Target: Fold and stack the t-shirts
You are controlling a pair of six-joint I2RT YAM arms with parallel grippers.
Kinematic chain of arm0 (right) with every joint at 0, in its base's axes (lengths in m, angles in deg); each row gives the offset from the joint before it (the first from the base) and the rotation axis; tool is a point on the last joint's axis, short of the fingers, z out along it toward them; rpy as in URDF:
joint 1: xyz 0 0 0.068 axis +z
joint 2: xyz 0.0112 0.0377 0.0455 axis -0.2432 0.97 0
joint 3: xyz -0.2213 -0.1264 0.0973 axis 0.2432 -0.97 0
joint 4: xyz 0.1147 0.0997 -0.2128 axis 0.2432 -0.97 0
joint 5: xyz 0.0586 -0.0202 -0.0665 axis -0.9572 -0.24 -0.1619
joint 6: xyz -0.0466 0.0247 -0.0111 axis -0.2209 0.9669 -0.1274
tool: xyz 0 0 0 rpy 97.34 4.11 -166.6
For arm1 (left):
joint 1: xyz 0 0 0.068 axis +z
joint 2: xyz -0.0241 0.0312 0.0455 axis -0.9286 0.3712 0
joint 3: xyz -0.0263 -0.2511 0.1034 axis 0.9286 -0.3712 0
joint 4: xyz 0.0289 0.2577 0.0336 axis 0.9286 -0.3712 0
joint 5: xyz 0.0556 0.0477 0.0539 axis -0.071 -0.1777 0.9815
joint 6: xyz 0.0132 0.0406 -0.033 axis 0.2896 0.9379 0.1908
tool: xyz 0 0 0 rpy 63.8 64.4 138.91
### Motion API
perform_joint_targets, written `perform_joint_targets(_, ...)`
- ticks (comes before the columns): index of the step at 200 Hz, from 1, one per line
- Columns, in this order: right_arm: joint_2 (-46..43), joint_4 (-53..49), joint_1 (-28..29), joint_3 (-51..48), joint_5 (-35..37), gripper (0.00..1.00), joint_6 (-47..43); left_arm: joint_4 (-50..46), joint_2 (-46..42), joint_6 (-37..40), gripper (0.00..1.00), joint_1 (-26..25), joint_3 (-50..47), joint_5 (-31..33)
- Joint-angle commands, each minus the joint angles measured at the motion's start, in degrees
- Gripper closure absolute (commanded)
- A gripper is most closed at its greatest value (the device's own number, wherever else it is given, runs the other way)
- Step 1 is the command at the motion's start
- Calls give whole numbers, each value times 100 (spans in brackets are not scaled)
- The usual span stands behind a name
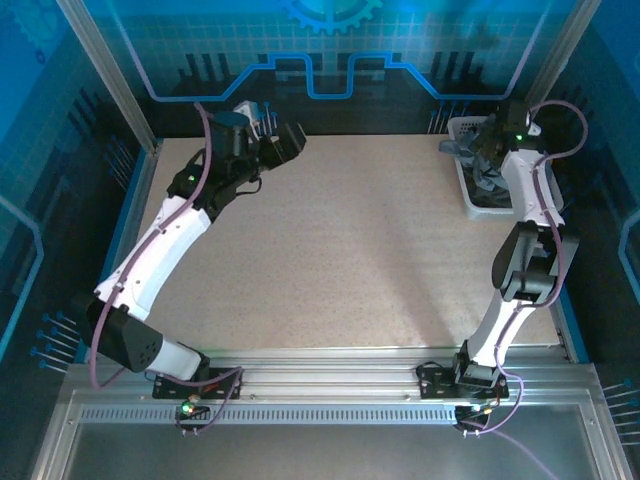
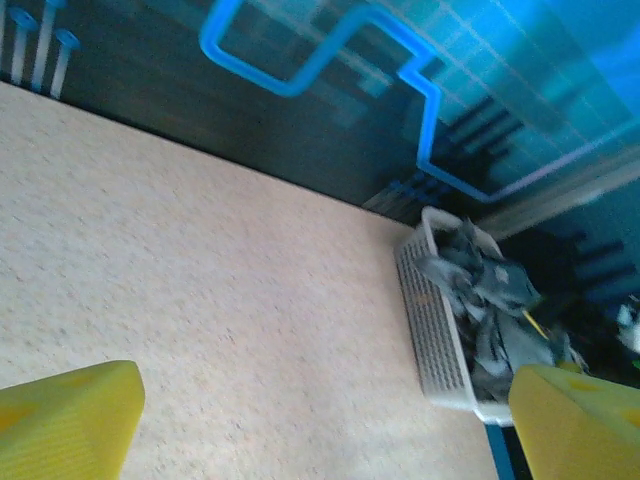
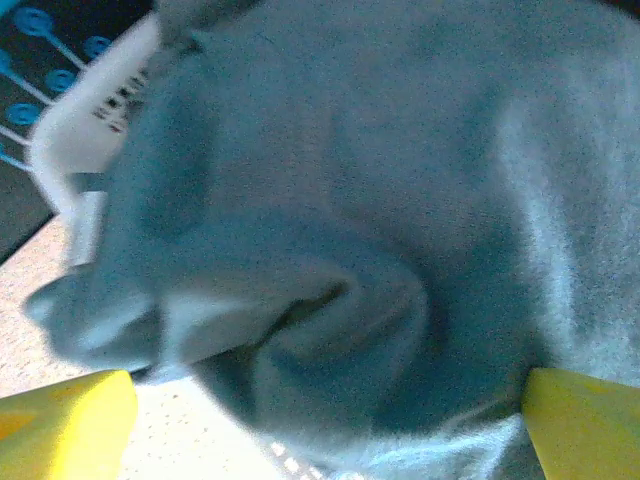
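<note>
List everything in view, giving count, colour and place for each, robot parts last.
speckled beige table top: one, beige, middle of the cell
white plastic lattice basket: one, white, far right corner of the table
slate grey cloth t-shirts: crumpled heap, count unclear, grey, in the basket
blue patterned wall panels: several, blue, around the far side
silver metal rail: one, silver, near edge, bearing both arm bases
left pincer: one, yellow fingertips, open, over the far left of the table
right pincer: one, yellow fingertips, open, at the grey heap in the basket
</note>
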Motion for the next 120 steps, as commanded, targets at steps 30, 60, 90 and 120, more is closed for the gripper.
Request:
perform_joint_targets(30,360,885,-699,-373,-953,23,1193,-191,-568,-395,13,-96,-322,-742)
perform_joint_targets(60,231,1311,-702,-557,-1213,87,1099,-222,-774,-395,22,-96,-513,-765)
perform_joint_targets(90,-781,1887,-481,-1509,-1119,100,1417,-144,-851,-463,29,-97,-706,-787)
perform_joint_targets(120,-2200,2149,240,-2277,-520,100,1442,13,-816,-548,32,-97,-891,-798)
